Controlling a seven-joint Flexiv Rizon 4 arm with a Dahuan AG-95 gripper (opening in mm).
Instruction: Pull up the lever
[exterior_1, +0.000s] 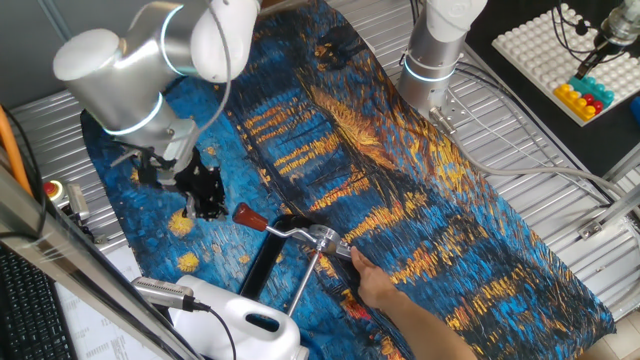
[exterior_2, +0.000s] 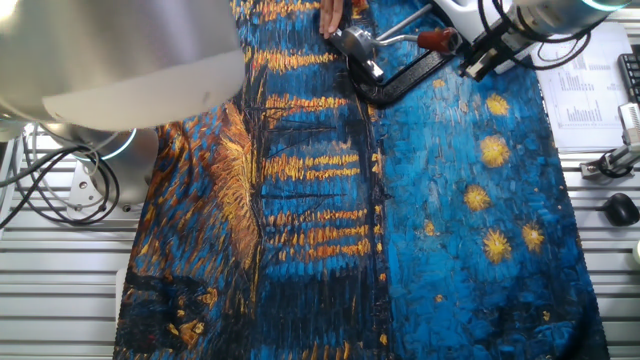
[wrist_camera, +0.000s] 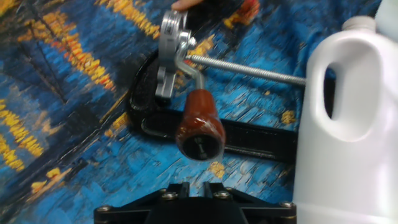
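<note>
You have not started the pull yet: the lever lies low over the painted cloth, and nothing grips it. Its dark-red knob points toward the gripper, which hangs just beside the knob but apart from it. In the hand view the knob sits directly ahead of the gripper base, a little above it. I can tell from these pictures that the fingers are nearly closed. The rod joins the silver hub, which a human hand holds steady. Reaching, closing on the knob and lifting all remain, in my judgement.
</note>
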